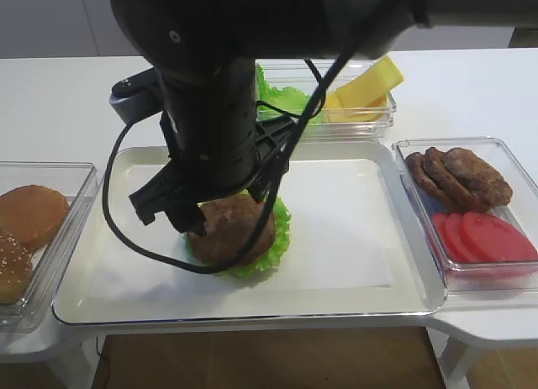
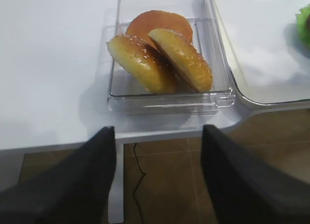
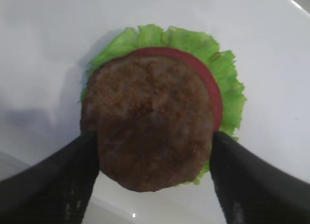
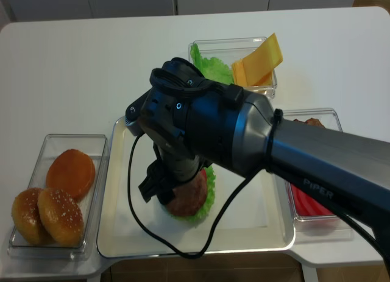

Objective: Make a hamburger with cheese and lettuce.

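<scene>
Two black fingers (image 3: 63,178) of the right gripper (image 3: 152,161) flank the brown patty atop the hamburger (image 3: 155,117); jaws parted, contact uncertain. The stack rests left of centre on a white tray (image 1: 353,238), upon a white table (image 4: 73,69). Cheese (image 1: 366,88) leans in the far clear bin; bun halves (image 2: 160,59) fill the left bin. The left gripper (image 2: 157,178), jaws spread and holding nothing, hangs over the table's near edge, brown floor below.

A white worktop (image 4: 73,69) carries a white tray (image 4: 119,233) at its centre. Clear bins sit around the tray: buns (image 4: 24,172) at nine o'clock, cheese (image 4: 234,45) at twelve, patties (image 1: 504,145) at three.
</scene>
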Robot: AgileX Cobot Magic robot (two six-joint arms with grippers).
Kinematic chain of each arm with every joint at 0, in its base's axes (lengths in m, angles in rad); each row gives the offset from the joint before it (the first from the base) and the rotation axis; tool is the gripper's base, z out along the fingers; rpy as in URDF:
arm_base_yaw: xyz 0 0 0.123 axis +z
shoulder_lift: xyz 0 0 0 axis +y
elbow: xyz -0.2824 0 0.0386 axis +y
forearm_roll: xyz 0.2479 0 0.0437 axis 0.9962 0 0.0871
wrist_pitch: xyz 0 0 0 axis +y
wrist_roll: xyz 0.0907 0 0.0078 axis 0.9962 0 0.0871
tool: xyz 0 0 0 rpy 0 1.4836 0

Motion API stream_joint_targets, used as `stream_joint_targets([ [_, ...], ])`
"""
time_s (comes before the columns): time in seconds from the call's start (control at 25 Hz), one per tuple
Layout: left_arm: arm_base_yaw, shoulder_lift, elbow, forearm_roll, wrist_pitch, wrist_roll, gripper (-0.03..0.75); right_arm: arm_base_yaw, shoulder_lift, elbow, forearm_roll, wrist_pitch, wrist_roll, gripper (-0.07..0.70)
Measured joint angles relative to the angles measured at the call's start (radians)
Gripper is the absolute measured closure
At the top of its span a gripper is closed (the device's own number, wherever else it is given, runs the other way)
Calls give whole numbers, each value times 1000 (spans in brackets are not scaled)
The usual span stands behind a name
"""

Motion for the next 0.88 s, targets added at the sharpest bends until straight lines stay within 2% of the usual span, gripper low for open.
stream_joint_targets([
  [0.24,0,0,0,0,0,0,301,0,-11,0,49,0,-21,77],
  [0.56,0,0,0,0,0,0,301,-3,-125,0,54,-8,-56,77],
  [0.88,0,0,0,0,0,0,301,-111,-186,2,120,6,-124,77],
])
